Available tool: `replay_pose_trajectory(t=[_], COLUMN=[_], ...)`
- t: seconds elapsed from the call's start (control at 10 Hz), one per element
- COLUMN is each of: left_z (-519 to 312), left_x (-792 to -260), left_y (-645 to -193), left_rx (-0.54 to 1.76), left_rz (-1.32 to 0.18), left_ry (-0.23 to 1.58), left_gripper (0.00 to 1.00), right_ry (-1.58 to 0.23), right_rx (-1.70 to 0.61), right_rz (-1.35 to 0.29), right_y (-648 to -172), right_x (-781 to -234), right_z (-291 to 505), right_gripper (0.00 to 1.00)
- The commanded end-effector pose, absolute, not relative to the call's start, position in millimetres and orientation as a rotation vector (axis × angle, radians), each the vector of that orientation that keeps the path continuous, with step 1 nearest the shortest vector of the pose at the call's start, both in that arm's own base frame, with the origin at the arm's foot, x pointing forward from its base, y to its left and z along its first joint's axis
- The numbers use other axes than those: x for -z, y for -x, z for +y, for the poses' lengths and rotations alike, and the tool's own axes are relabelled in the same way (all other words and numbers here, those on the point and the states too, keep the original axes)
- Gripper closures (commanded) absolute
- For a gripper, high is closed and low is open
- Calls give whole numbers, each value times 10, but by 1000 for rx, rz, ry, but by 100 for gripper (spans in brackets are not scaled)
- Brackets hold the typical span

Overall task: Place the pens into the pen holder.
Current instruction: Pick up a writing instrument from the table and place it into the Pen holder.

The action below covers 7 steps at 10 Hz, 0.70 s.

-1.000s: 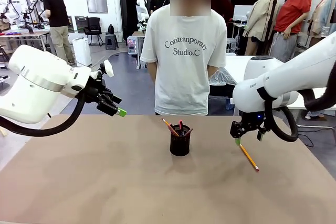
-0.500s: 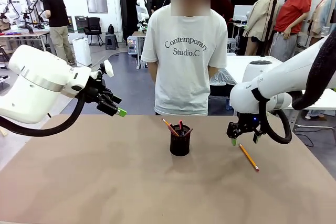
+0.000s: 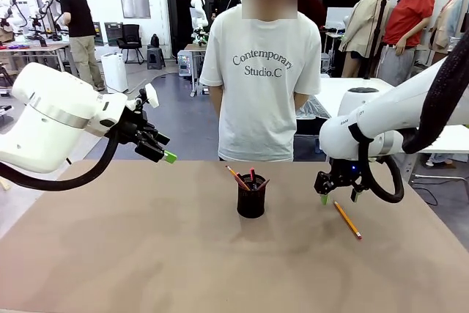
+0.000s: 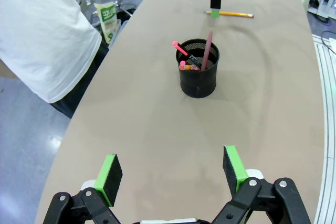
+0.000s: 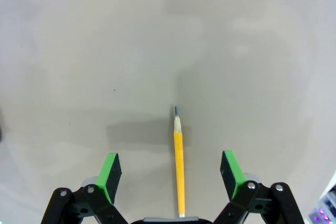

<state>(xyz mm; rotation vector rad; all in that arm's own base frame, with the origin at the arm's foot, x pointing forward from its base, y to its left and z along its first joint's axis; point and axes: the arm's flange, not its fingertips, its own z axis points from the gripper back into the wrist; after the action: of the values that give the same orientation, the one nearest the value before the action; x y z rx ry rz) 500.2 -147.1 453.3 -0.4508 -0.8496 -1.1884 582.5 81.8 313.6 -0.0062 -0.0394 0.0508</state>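
Lying flat on the bench (image 3: pixel 146 254) at the lower right of the front view, the yellow-orange pencil (image 3: pixel 347 220) slants toward the frame's lower right corner. Just above its far end hovers the right gripper (image 3: pixel 337 194), green pads spread wide and nothing between them. From the right wrist view the pencil (image 5: pixel 179 166) runs up the middle between the open fingers, its sharpened tip at frame centre, and neither pad touches it. Over at centre frame the pen holder (image 3: pixel 250 199) stands upright, well apart from the pencil. In the left wrist view, a pinkish-red pencil (image 4: pixel 208 48) and a black pen (image 4: pixel 188 57) with a red end lean inside its mesh rim. At the left of the frame, the left gripper (image 3: pixel 165 148) hangs above the bench's far edge, also wide open and empty. Beyond that far edge stands a person (image 3: pixel 260 86) in a white T-shirt.
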Motion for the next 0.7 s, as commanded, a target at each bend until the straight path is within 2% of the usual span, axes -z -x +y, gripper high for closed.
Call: replay_pose_trajectory(t=[0.0, 0.6], left_z=[-1460, -1460], left_x=[-4547, -4547], left_y=[-4996, -4996], left_rx=[1180, 1180], left_rz=[-848, -848], left_ry=[445, 445], left_gripper=[0, 0], right_ry=[17, -13], right_rx=[-57, -42], right_rz=[-32, -25], right_y=[-5814, -5970], right_x=[-3085, -2956], right_z=[808, 757], right_gripper=[0, 0])
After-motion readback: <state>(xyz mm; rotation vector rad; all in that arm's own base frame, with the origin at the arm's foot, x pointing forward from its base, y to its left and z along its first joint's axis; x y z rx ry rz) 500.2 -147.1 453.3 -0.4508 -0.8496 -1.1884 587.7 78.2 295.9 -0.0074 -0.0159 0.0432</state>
